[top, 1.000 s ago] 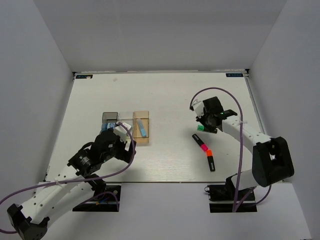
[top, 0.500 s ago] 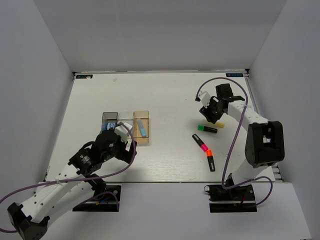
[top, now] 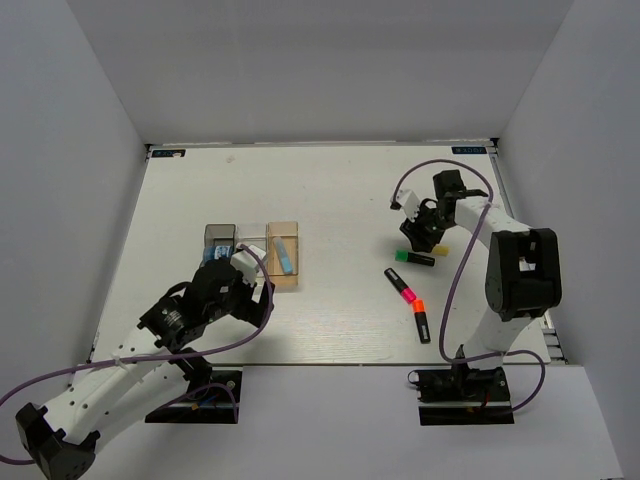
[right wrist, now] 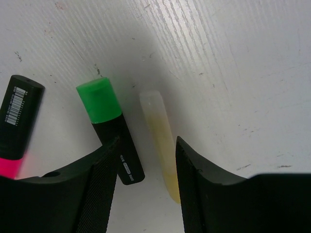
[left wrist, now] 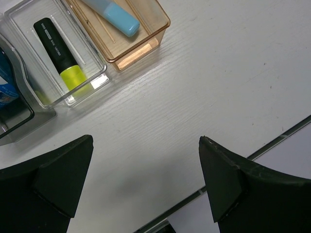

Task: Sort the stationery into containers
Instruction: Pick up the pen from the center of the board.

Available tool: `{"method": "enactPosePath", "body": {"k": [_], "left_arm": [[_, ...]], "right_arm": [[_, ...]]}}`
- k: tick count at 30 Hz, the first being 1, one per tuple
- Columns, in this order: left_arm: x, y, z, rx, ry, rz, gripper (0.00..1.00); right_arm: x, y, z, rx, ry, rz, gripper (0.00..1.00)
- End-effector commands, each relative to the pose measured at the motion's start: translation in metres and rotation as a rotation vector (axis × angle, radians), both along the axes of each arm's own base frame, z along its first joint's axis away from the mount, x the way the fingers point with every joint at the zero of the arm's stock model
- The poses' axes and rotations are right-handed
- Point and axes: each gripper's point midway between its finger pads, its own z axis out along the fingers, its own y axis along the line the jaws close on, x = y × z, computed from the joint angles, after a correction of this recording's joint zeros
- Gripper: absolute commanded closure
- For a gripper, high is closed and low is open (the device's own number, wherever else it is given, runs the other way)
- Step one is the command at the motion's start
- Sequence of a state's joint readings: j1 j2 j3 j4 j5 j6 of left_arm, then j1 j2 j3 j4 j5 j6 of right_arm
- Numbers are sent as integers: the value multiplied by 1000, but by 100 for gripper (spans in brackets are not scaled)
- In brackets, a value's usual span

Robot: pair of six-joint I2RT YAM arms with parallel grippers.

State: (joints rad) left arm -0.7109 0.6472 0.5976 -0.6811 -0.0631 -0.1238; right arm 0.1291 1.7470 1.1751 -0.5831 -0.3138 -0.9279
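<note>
My right gripper (top: 420, 238) (right wrist: 147, 150) is open and low over the table. A pale yellow translucent pen (right wrist: 161, 145) lies between its jaws. The black end of a green-capped highlighter (right wrist: 110, 130) (top: 414, 258) lies beside the left jaw. A pink highlighter (top: 400, 285) (right wrist: 14, 131) and an orange one (top: 421, 320) lie nearer the front. My left gripper (top: 248, 288) (left wrist: 145, 145) is open and empty, just in front of the trays. The clear tray (left wrist: 19, 17) holds a yellow highlighter (left wrist: 60, 53). The tan tray (left wrist: 146, 43) holds the light-blue marker (left wrist: 112, 12). The dark grey tray (top: 220, 236) holds the blue-white block (left wrist: 5, 82).
The table's front edge (left wrist: 272, 143) runs close under my left gripper. White walls (top: 90, 150) enclose the table on the left, back and right. The right arm's purple cable (top: 405, 190) loops above its wrist.
My right gripper has swung back and right off the green highlighter, which now lies uncovered, then settled beside it. The left arm has barely moved.
</note>
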Motion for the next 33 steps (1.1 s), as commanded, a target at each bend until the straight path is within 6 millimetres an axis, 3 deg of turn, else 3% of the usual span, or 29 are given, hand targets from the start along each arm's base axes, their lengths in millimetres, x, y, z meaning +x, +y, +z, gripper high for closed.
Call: {"method": "enactPosePath", "body": {"k": [1,14,20,25,28,29,31,32,33], "left_arm": [[1,-5,14,-26,-17,-11,0],[1,-4,14,-27,-16,-9,0],[1,-4,15,-30,-22,-6,0],[1,-4,15,-30,-23,-10,0],[2,-4,16,-33,-29,-6,0],[1,-4,16,-34,-28,-10,0],[1,-4,15,-31,-28,-8,0],[1,-3,15,-30,-29,-8,0],[1,-3,15,-30,-29,-8,0]], "right_arm": [[5,2,-2,13,-6,35,48],[-5,-13,-37,-74,33,57,50],[-17,-22,-52,-124,41,75,64],[-19,-28,-58,-159,36,72,88],[-25,-25,-52,-144,60,56,100],[-21,-21,-46,-120,55,50,100],[-16,-10,-30,-67,45,33,100],[-21,-2,-15,-17,67,23,100],[-13,5,-1,16,49,17,100]]}}
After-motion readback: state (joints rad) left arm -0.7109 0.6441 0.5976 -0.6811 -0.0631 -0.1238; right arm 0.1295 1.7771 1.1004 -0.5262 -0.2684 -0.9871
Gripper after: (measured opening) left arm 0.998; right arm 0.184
